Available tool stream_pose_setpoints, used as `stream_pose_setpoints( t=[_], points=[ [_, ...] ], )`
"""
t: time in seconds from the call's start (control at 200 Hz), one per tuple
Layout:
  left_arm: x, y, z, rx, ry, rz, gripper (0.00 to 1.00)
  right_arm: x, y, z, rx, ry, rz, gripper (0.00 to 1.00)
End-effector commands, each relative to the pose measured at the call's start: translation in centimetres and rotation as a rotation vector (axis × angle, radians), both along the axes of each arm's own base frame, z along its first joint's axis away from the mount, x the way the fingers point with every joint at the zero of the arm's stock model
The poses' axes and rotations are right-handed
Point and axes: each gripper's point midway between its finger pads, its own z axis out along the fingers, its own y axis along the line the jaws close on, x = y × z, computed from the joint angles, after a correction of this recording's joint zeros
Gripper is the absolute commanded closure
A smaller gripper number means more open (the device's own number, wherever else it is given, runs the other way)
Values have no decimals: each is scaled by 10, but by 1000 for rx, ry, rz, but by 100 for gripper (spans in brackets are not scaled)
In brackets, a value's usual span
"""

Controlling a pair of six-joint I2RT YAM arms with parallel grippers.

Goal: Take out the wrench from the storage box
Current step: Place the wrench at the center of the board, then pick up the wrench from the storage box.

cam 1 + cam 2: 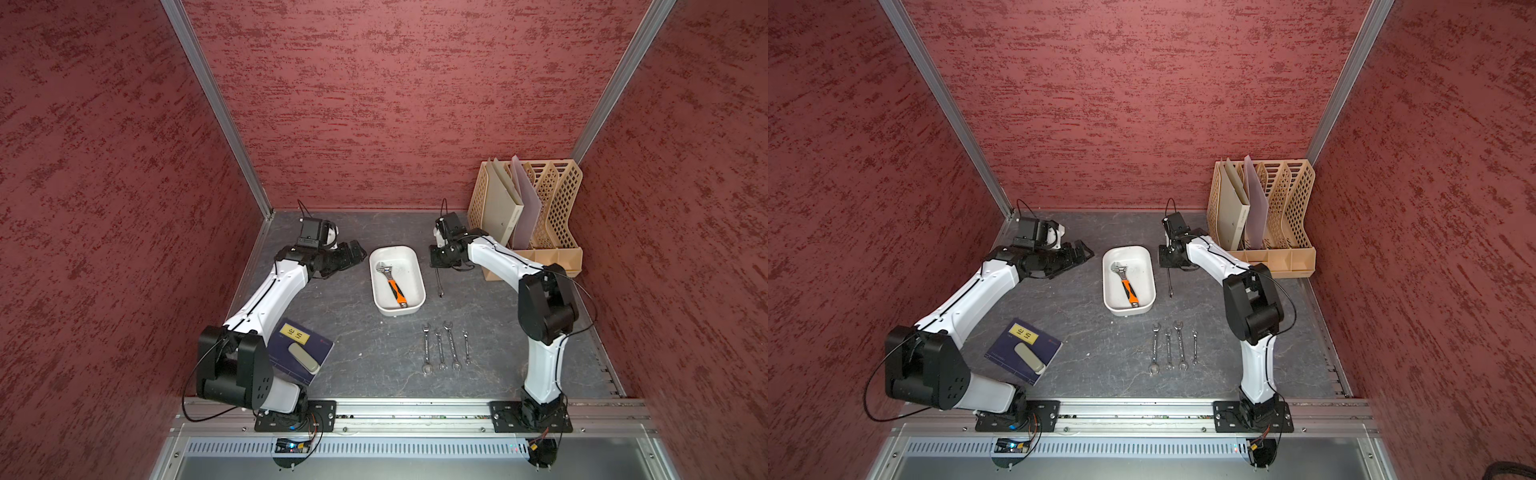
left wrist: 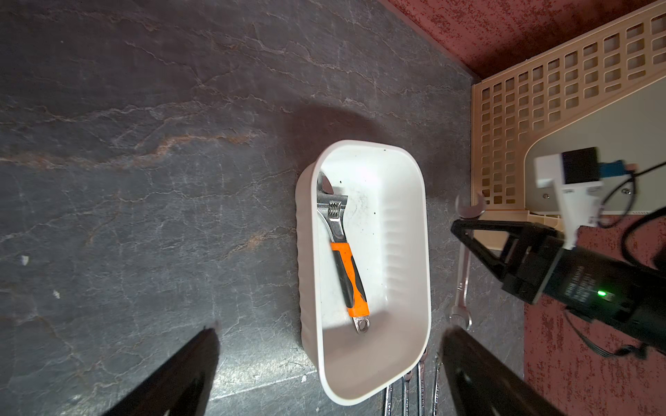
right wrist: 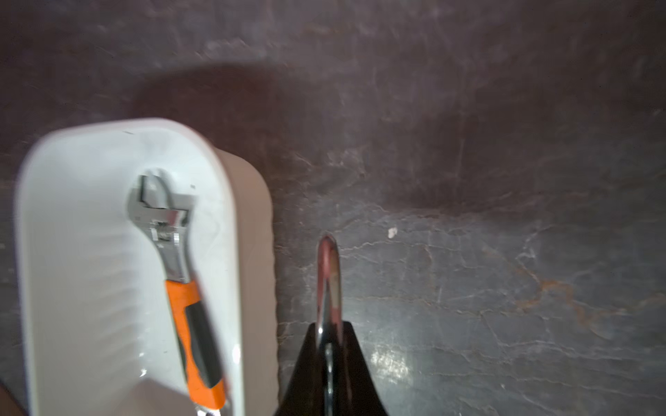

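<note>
Trouble can come from the thin silver wrench [image 3: 328, 273]. The right gripper [image 3: 328, 326] is pinched tight near one end of it, and the rest sticks out long and free. It hangs just beside the white box [image 1: 397, 309], outside it, over the table [image 1: 353, 365]. I cannot tell if its far tip touches the table. Held by the end like that, it may swing or slide out, because it is smooth and skinny. If it swings, it could bump the box wall and push the box away. If it is let go from too high, it could bounce into the row of four wrenches [image 1: 451, 345] lying near the front and knock them crooked.

One more tool, the orange wrench [image 1: 395, 286], lies flat inside the box, with its head close to one long wall. It looks thick and heavy, so a weak pinch might drop it back in, and fingers may scrape that wall going down.

The left gripper [image 1: 357, 251] is wide apart and holds nothing. It sits near the other side of the box. Both arms reaching in together could bump.
</note>
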Motion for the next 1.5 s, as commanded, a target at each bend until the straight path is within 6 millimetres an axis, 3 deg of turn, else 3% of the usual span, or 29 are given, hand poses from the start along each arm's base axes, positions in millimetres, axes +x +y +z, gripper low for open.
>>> stream_pose_setpoints(
  t=[0.0, 0.165, 0.305, 0.471, 0.591, 0.741, 0.876, 0.992, 1.132, 1.292, 1.492],
  points=[
    [1, -2, 8, 0, -31, -10, 0, 11, 21, -7, 81, -34, 5, 100],
    [2, -1, 10, 5, -38, -8, 0, 10, 24, -33, 97, 8, -14, 100],
    [3, -1, 10, 5, -35, -8, 0, 2, 15, -38, 64, 23, -30, 82],
    [3, -2, 9, 3, -33, -9, 0, -5, 2, -18, -5, 13, -10, 59],
    [2, -1, 10, 2, -36, -9, 0, -4, -3, 13, -49, -15, 19, 55],
    [2, 0, 9, 5, -34, -2, 0, -11, 29, 54, -66, -80, 130, 57],
    [3, 0, 7, 4, -29, 0, 0, -22, 68, 59, -79, -91, 227, 59],
    [3, 0, 7, 8, -27, -1, 0, -31, 97, 49, -107, -76, 308, 57],
    [4, 0, 5, 7, -21, -1, 0, -40, 113, 21, -182, -26, 378, 46],
    [4, 0, 4, 8, -19, -1, 0, -47, 118, -5, -247, 32, 418, 37],
    [4, 1, 4, 11, -19, 2, 0, -47, 118, -31, -296, 65, 418, 40]
  ],
)
